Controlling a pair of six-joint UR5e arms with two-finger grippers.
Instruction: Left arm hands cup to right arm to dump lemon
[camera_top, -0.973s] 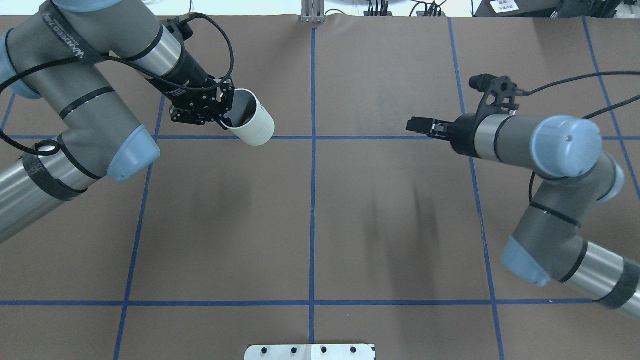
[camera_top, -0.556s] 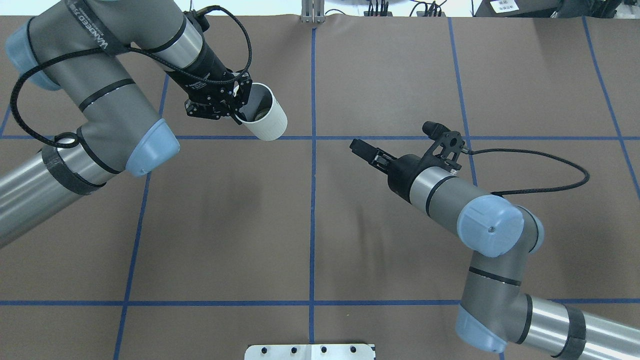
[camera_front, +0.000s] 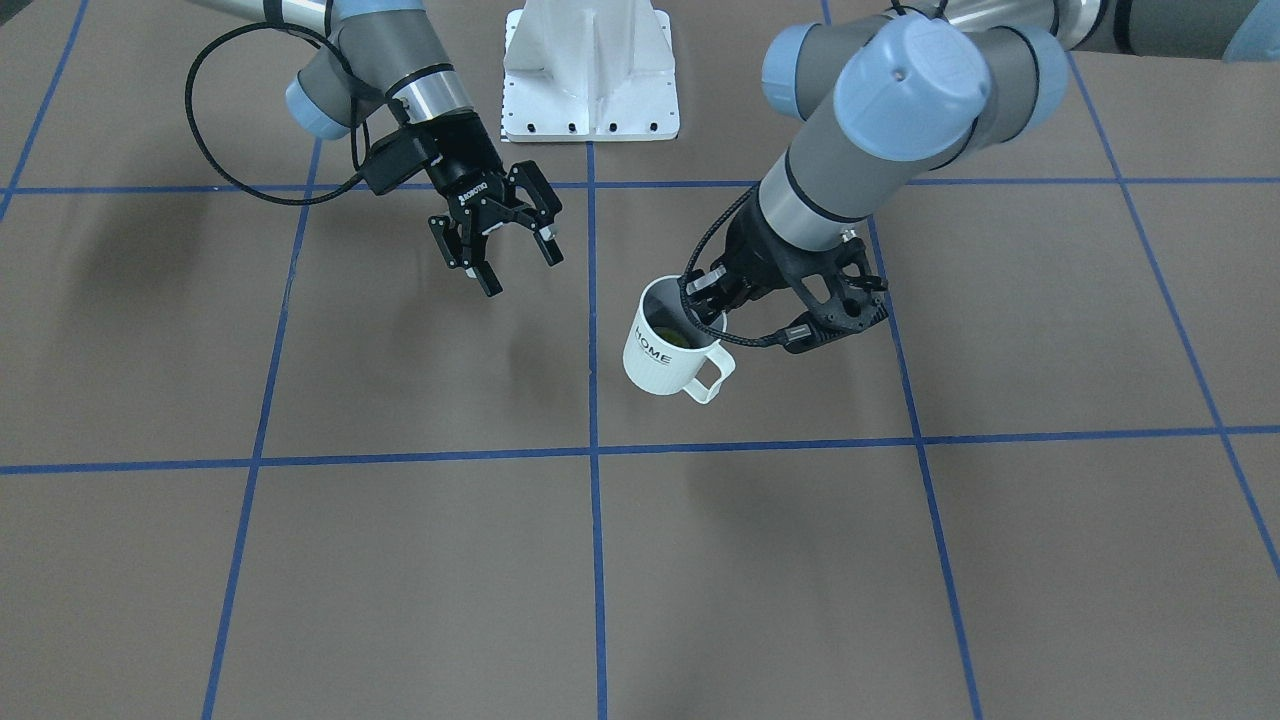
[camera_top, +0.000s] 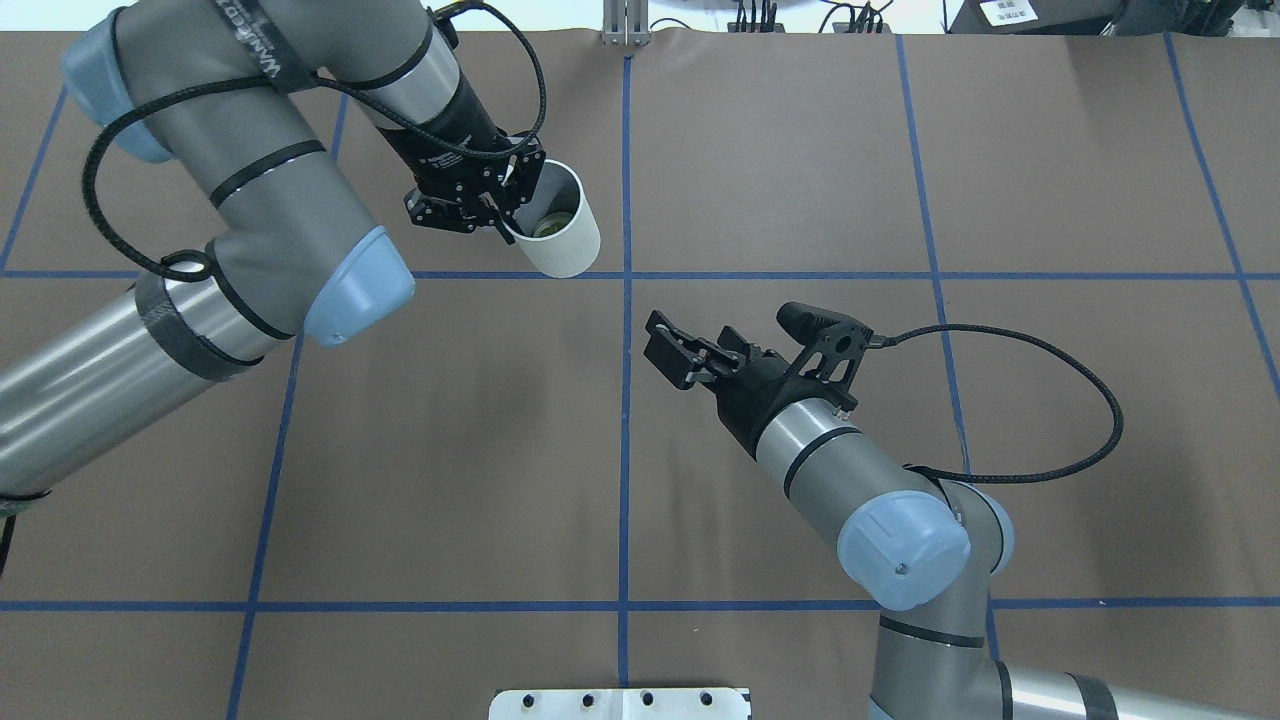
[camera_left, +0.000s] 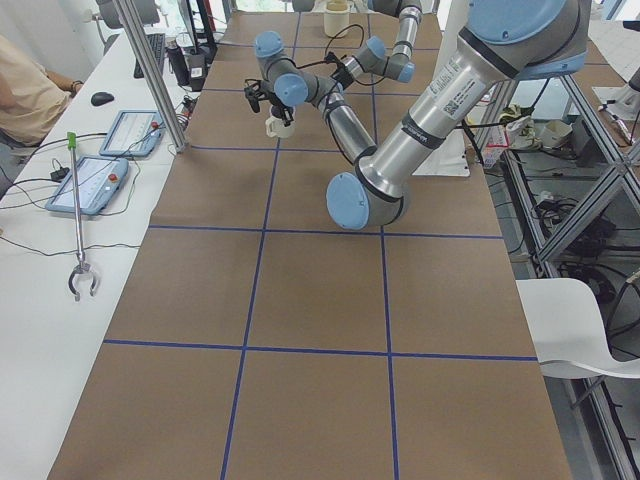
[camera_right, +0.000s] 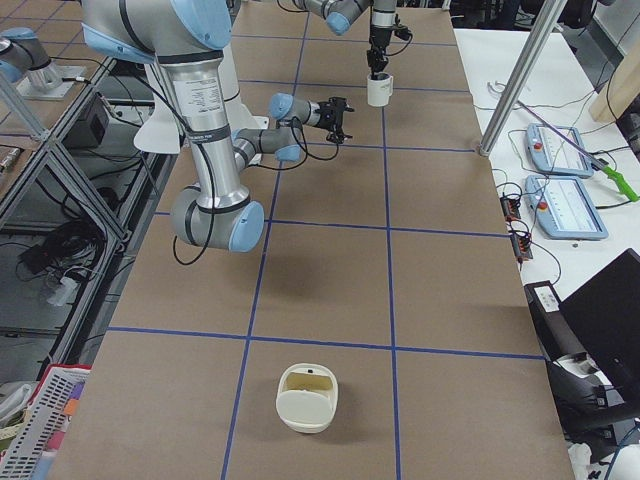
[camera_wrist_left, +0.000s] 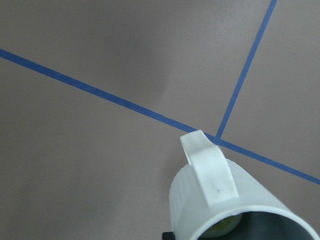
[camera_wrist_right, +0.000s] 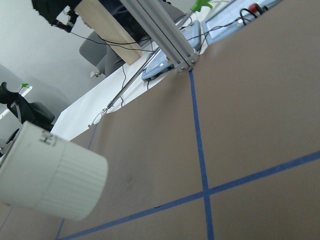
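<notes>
While the left gripper (camera_top: 505, 205) pinches the rim of the cup (camera_top: 560, 238), one finger inside and one outside, the cup hangs in the air over the brown table (camera_top: 800, 150). Its mouth faces up and it tips a little. The lemon (camera_top: 548, 228) lies at the bottom of the cup.

To the right of the cup, and a bit nearer the robot, the right gripper (camera_top: 662, 350) points at it. Its jaws are wide apart with nothing between them. It is near the cup but does not touch it.

This looks like the hand-over step, just ahead of the pass. Next, the right gripper likely has to close the gap and clamp on a free part of the cup. That could be the wall, or the handle on the cup's side away from the robot. Only then should the left gripper let go.

Counted: one cup, one lemon, two grippers.
</notes>
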